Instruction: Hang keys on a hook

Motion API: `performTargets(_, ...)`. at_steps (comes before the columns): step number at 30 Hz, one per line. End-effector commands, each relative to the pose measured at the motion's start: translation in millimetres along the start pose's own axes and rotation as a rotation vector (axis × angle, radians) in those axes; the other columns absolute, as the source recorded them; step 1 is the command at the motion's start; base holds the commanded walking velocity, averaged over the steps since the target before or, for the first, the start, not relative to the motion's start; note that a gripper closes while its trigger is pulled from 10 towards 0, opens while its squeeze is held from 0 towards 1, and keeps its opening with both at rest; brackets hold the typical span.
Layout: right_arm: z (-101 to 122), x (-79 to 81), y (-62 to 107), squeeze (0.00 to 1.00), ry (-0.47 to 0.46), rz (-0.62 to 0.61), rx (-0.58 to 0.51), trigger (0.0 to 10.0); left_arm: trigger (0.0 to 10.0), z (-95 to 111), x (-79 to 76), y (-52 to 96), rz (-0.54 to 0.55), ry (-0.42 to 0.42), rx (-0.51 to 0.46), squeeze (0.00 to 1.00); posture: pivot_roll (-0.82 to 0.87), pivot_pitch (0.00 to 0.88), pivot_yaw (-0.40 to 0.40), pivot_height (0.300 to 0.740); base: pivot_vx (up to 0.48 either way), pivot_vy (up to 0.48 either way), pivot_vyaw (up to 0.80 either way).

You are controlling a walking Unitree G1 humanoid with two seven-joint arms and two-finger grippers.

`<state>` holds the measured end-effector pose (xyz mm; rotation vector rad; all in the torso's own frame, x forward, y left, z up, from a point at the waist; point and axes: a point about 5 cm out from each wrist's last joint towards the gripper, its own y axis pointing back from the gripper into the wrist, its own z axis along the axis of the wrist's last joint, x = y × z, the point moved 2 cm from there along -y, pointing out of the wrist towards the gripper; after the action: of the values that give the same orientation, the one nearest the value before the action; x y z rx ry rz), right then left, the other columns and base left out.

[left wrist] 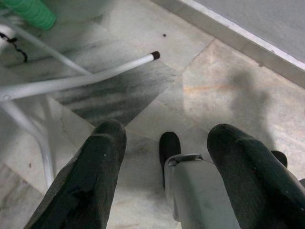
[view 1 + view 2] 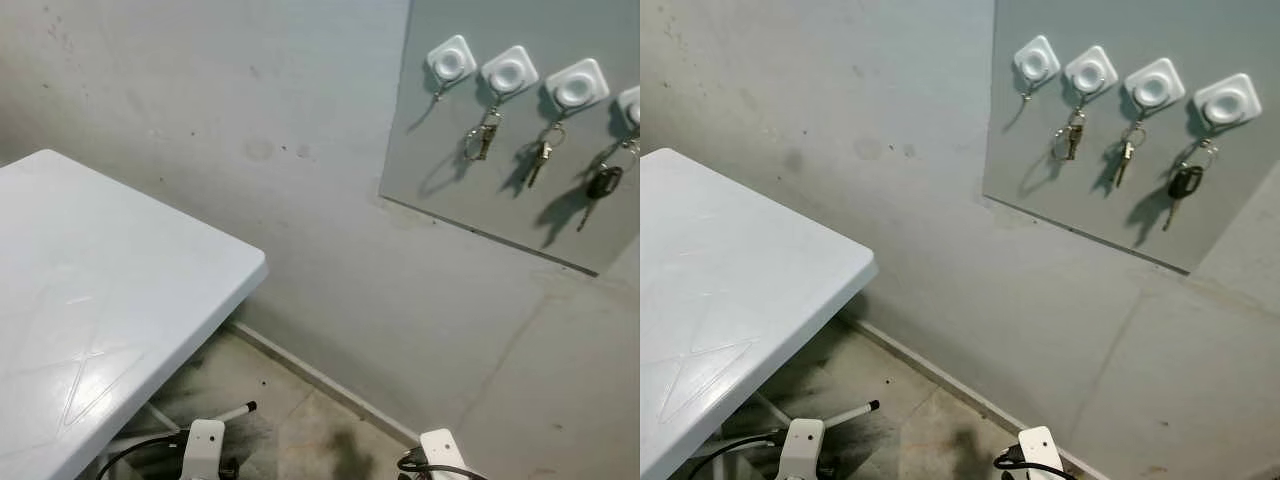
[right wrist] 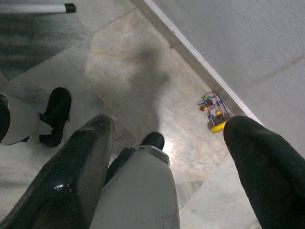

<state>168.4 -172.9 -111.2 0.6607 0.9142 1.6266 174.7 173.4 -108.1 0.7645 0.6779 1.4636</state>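
A grey board [image 2: 1040,190] on the wall carries a row of white square hooks. The leftmost hook [image 2: 1037,60] is bare. A small key bunch [image 2: 1072,136] hangs from the second hook, a key [image 2: 1124,156] from the third, and a black car key [image 2: 1183,184] from the fourth. Both arms hang low over the floor. My left gripper [image 1: 167,131] is open and holds nothing. My right gripper [image 3: 171,123] is also open and holds nothing. A small colourful bunch with a yellow tag [image 3: 213,109] lies on the floor by the skirting board, some way beyond the right fingers.
A white folding table [image 2: 100,280] stands at the left, its corner toward the wall. Its white metal legs [image 1: 71,78] spread over the marble floor below. A green object [image 1: 31,12] lies under the table. My own feet [image 3: 55,114] stand on the floor.
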Motion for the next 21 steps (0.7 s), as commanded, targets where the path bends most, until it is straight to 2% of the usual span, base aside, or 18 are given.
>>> performTargets(1, 4.3, 0.8, -1.2, 0.0, 0.015, 0.008, -0.004, 10.0, 10.0, -2.2, 3.5, 0.4, 0.02, 0.006, 0.011, 0.0, -0.1, 0.0, 0.008, 0.74, 0.0, 0.0, 0.78)
performTargets(21, 5.9, 4.9, -2.2, 0.0, 0.044, 0.025, 0.003, 10.0, 10.0, -7.7, 5.6, 1.8, 0.033, 0.017, 0.027, 0.0, -0.08, 0.0, -0.005, 0.74, 0.0, 0.0, 0.78)
